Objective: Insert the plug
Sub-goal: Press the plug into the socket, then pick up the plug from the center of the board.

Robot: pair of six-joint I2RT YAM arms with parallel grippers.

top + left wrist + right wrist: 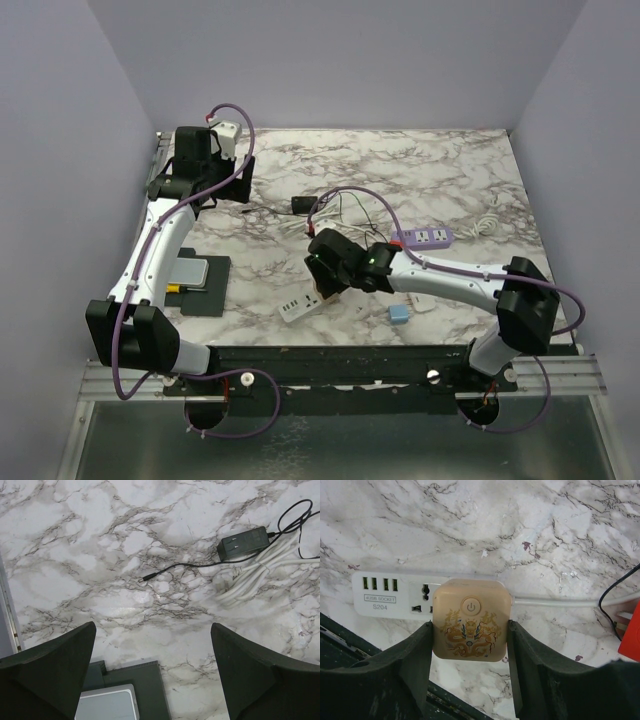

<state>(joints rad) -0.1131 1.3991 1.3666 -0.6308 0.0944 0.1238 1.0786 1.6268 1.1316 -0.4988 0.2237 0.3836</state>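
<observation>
Right jaws are clamped on the cream dragon-printed plug (471, 618), held square between them, and it sits over the white power strip (385, 600), whose USB ports (380, 584) poke out left of the jaws. Left jaws gape wide with nothing in them above the marble desk (100, 555), a black adapter (243, 542) lying ahead to their right.

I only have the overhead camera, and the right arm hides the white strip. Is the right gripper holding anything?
Observer: Yes, the right gripper is shut on a beige cube plug with a power button.
Operator: Where is it on the strip?
Observer: Over the strip, just right of its one visible socket; pins hidden.
Operator: And the left gripper?
Observer: Open, holding nothing, above the marble table.
</observation>
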